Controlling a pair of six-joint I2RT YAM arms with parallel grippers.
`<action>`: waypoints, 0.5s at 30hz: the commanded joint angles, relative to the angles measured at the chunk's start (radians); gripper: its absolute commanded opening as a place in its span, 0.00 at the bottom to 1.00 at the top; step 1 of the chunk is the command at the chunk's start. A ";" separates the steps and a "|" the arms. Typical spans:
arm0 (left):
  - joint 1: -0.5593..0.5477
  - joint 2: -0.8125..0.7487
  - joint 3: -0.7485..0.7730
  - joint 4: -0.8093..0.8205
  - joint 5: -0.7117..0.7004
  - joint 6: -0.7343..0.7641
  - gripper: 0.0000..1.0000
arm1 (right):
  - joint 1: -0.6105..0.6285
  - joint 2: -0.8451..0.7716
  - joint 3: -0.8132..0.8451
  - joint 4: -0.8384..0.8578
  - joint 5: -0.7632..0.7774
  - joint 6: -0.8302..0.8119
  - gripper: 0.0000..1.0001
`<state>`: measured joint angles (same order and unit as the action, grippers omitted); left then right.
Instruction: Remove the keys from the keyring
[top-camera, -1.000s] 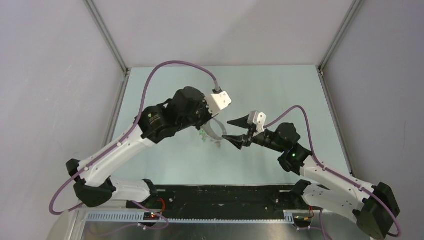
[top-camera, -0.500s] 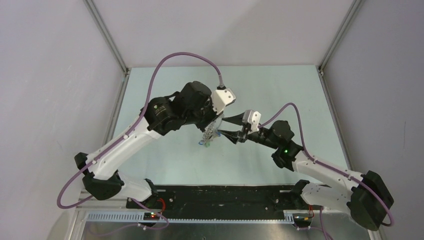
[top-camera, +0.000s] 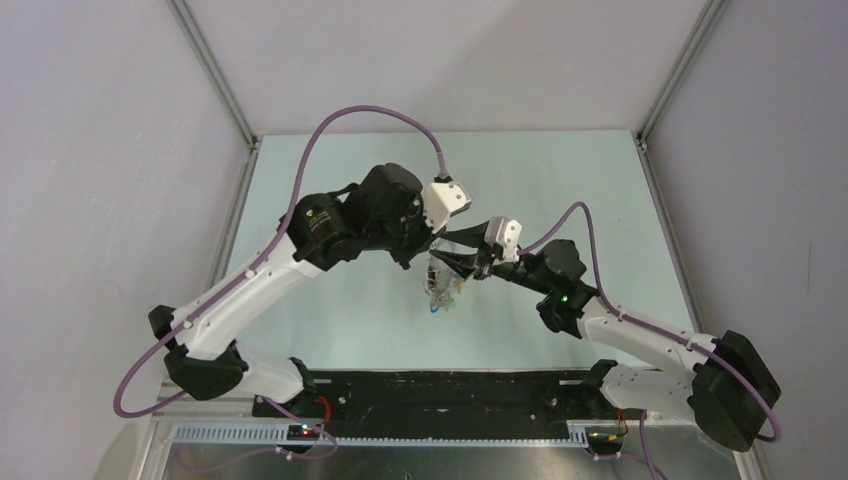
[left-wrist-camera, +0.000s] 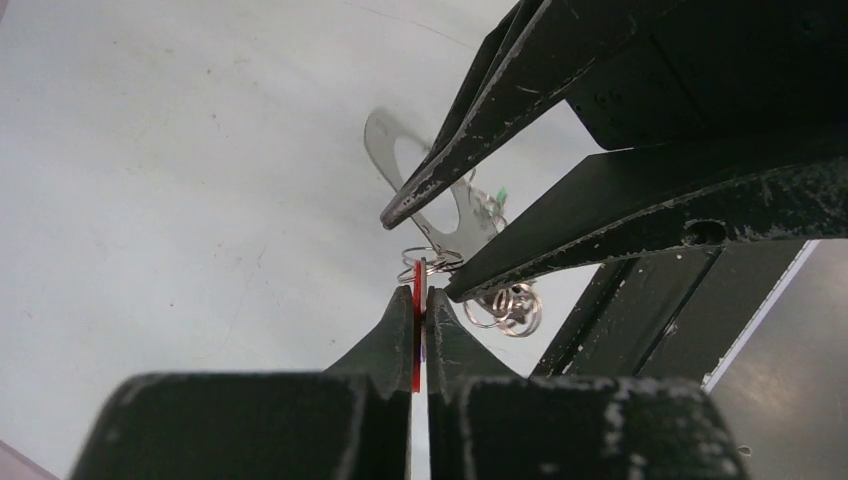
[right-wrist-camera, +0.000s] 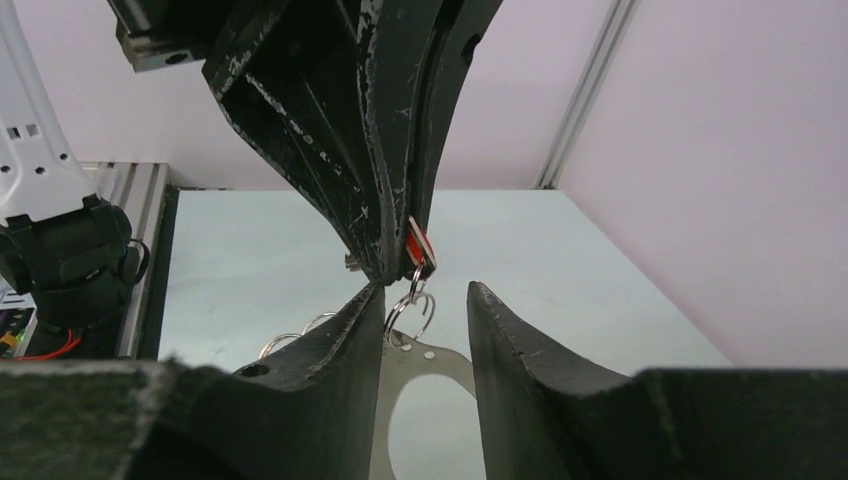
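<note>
Keys (top-camera: 441, 288) hang in a small bunch just below the left gripper (left-wrist-camera: 418, 297), held up off the surface; one red plastic head (left-wrist-camera: 417, 325), seen edge-on, sits pinched between that gripper's closed fingertips; small wire split rings (left-wrist-camera: 505, 306) dangle just past the tips, beside the red head; a green speck (left-wrist-camera: 499, 196) shows farther out from the gripper, against the keyring (left-wrist-camera: 378, 150); the keyring, a thin flat band of grey metal with an oval opening, hangs tilted beyond the gripper's tips, its near end among the split rings; from above, blue and yellow flecks mark the bunch's lower end.
</note>
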<state>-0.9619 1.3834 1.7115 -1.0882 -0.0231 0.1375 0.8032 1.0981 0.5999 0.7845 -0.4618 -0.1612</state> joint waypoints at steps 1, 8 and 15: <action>-0.003 -0.012 0.070 0.024 0.028 -0.025 0.00 | 0.006 0.014 0.050 0.063 -0.013 0.014 0.39; -0.003 -0.019 0.089 0.024 0.044 -0.032 0.00 | 0.008 0.032 0.065 0.023 0.005 0.008 0.27; -0.002 -0.026 0.092 0.019 0.030 -0.037 0.00 | 0.003 0.008 0.070 -0.053 0.028 -0.012 0.00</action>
<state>-0.9615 1.3838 1.7496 -1.1053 -0.0132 0.1291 0.8101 1.1225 0.6281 0.7620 -0.4667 -0.1562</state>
